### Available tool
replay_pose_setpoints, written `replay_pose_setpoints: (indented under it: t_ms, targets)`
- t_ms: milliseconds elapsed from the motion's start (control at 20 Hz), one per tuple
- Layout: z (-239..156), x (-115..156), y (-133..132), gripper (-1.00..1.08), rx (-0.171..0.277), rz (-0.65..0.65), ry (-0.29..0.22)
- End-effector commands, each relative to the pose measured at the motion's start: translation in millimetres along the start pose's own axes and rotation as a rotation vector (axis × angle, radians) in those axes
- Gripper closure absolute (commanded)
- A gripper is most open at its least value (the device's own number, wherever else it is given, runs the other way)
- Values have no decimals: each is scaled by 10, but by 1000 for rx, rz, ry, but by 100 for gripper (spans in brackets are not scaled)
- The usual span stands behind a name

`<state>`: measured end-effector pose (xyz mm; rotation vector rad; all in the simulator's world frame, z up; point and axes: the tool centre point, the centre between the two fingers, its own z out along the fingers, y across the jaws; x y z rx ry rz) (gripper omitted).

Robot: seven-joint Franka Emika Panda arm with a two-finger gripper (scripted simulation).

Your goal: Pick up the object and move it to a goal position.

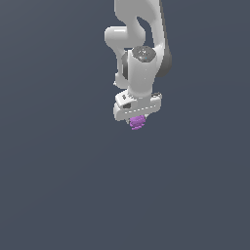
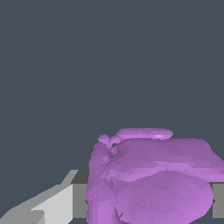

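The object (image 1: pixel 137 122) is a small purple bumpy lump that pokes out just below the white hand of my arm in the exterior view, near the picture's middle. My gripper (image 1: pixel 137 119) is shut on it; the fingers are mostly hidden behind the hand and the lump. In the wrist view the object (image 2: pixel 153 183) fills the near field between the two grey finger pads (image 2: pixel 79 199), one on each side of it. No goal marker shows in either view.
A flat, uniform dark grey surface (image 1: pixel 58 185) fills the background in both views. The white arm links (image 1: pixel 139 44) rise above the hand to the top edge of the exterior view.
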<state>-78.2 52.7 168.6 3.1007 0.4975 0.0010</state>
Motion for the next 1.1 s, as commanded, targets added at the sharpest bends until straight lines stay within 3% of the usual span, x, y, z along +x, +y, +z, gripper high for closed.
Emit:
replay_pose_setpoints:
  t_ms: [0, 550, 1050]
  targets:
    - [-254, -49, -71, 108, 0, 0, 0]
    - [-1105, -179, -304, 108, 1, -1, 0]
    - [-1361, -201, -368, 108, 1, 0, 0]
